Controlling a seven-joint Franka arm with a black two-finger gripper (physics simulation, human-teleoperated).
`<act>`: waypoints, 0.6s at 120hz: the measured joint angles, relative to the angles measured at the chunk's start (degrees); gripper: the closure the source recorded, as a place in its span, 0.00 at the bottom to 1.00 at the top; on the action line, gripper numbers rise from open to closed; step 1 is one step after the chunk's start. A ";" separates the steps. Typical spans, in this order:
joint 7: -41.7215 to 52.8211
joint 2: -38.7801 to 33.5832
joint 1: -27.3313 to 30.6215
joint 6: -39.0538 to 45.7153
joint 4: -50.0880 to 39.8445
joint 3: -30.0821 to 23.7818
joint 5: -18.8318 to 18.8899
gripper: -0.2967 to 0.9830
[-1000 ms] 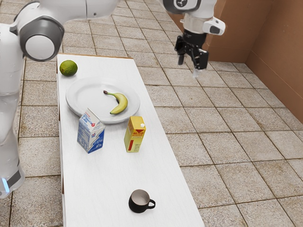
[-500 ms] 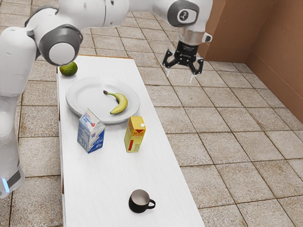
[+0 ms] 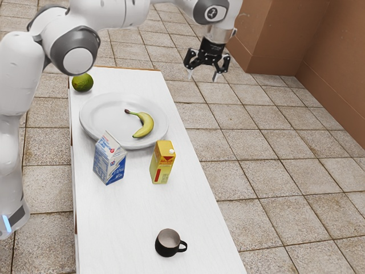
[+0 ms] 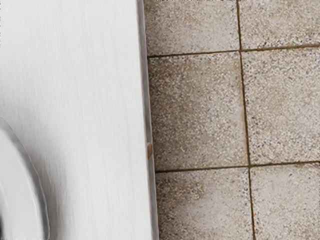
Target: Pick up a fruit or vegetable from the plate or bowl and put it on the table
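Note:
My gripper (image 3: 203, 76) is open in the exterior view, raised above and beyond the table's long edge, with nothing between its fingers. A yellow banana (image 3: 146, 124) lies on the white plate (image 3: 96, 121), toward the plate's side nearer the gripper. The white table (image 3: 121, 222) carries the plate. In the wrist view, part of the plate's rim (image 4: 35, 192) shows on the table (image 4: 90, 100), beside the table's edge.
A green round fruit (image 3: 82, 82) sits on the table at the far end, off the plate. A blue-and-white milk carton (image 3: 109, 158) and a yellow juice carton (image 3: 162, 162) stand beside the plate. A dark mug (image 3: 167, 242) stands farther along. Tiled floor (image 4: 200, 110) lies past the edge.
My hand has swung toward the exterior view's left, closer to the table, and turned so both fingers are visible. The banana, plate and other objects have stayed put.

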 joint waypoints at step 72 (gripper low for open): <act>-3.22 -26.08 -0.15 24.16 -46.02 1.86 4.45 0.23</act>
